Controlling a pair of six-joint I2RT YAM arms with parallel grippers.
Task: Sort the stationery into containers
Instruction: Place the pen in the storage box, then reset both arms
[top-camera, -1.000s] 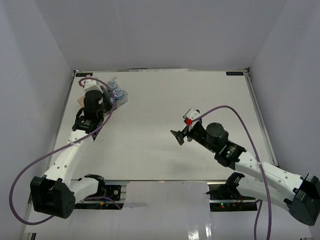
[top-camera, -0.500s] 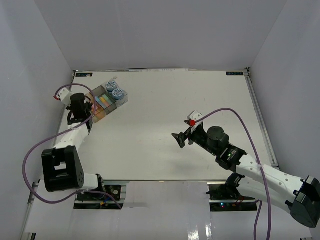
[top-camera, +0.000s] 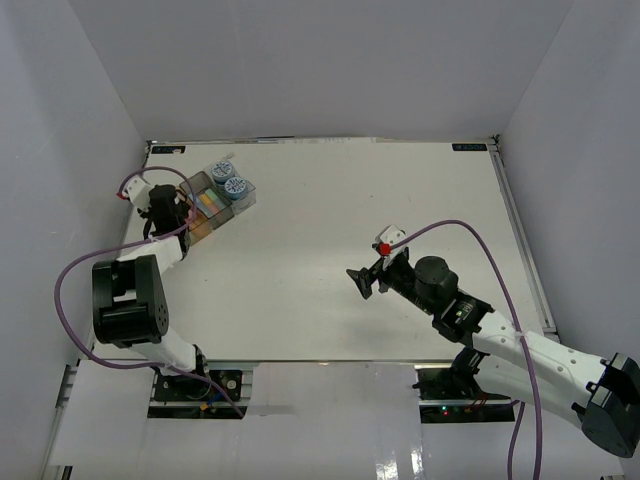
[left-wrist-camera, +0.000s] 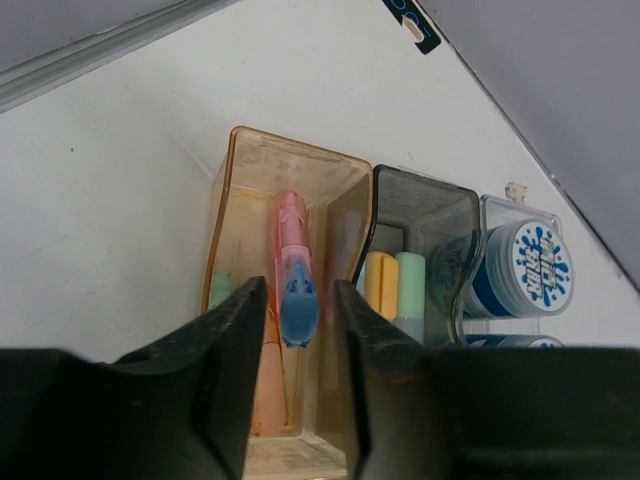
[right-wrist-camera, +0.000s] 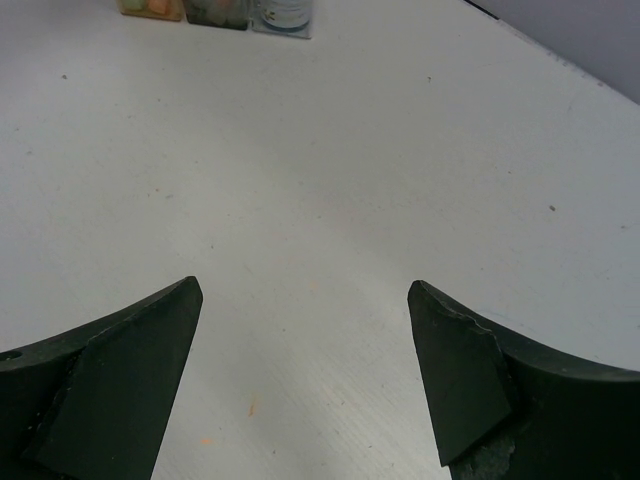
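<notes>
- The left gripper (left-wrist-camera: 298, 290) has its black jaws only a narrow slot apart and clamps nothing. Since half a second ago its wrist has edged closer to the bins, and the left arm's elbow has moved away from the near edge.
- Through that slot shows a pink stick (left-wrist-camera: 290, 225) with a rounded blue cap, lying lengthwise in the orange-tan bin (left-wrist-camera: 235, 170) below.
- The right gripper (right-wrist-camera: 303, 288) is spread wide and empty over the bare worktop (top-camera: 330, 190), near its middle. It has slid slightly toward the near edge.
- The bins are joined in a row and stand in the far left corner of the worktop. They are thin-walled, glossy translucent plastic with rounded corners.
- The smoky grey bin (left-wrist-camera: 440, 200), in the middle, holds a yellow stick (left-wrist-camera: 380, 285) and a pale green stick (left-wrist-camera: 410, 285) side by side, both matte and round-ended.
- The clear bin (left-wrist-camera: 520, 207) holds two rolls (left-wrist-camera: 530, 265), round, with white tops splashed in blue.
- The worktop is matte white and faintly speckled.
</notes>
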